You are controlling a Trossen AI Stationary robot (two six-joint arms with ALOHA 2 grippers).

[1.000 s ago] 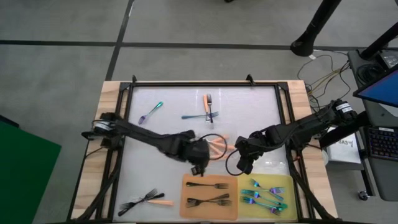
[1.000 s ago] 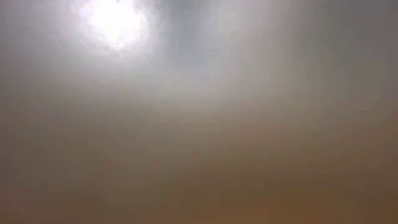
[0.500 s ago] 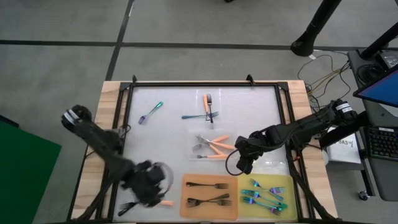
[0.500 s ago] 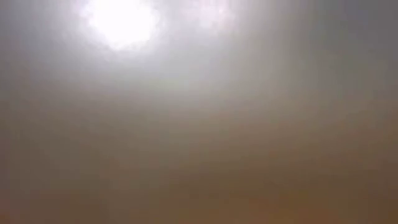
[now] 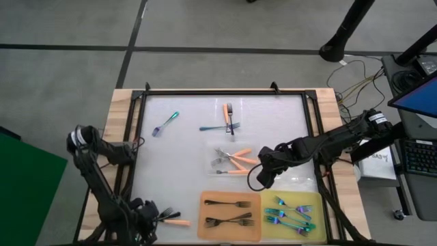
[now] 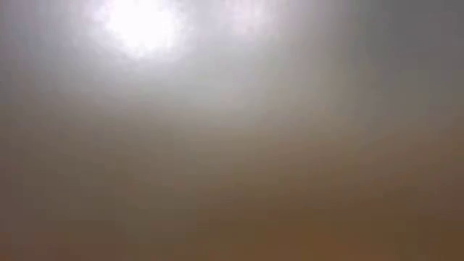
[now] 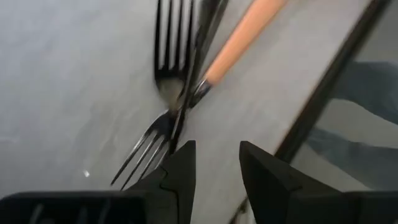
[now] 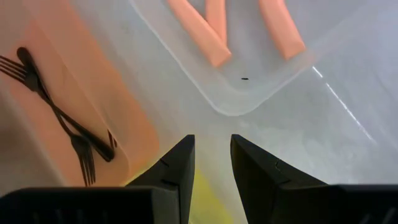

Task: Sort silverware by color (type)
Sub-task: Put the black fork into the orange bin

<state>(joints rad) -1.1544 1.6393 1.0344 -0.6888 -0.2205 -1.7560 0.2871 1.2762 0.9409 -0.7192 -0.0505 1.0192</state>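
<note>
The left gripper (image 5: 145, 220) hangs over the near left corner of the table (image 5: 184, 150), right above a small pile of black forks (image 5: 147, 222) crossed with an orange-handled fork (image 5: 176, 222); in the left wrist view its fingers (image 7: 180, 171) stand slightly parted with nothing between them, the tips just short of the black forks (image 7: 168, 68) and the orange-handled fork (image 7: 239, 37). The right gripper (image 5: 258, 179) waits near the table's middle, between a clear tray (image 5: 213, 158) and the yellow mat (image 5: 315, 205); its fingers (image 8: 177, 165) are also a little apart and empty. The clear tray holds several orange-handled forks (image 5: 235, 160). Three black forks (image 5: 229, 212) lie on the orange mat (image 5: 203, 229), and the iridescent forks (image 5: 290, 213) lie together on the yellow mat. At the far side of the table lie a teal fork (image 5: 166, 123), another iridescent fork (image 5: 213, 127) and an orange-handled one (image 5: 227, 113) crossing it. The low view shows only a blurred glare.
</note>
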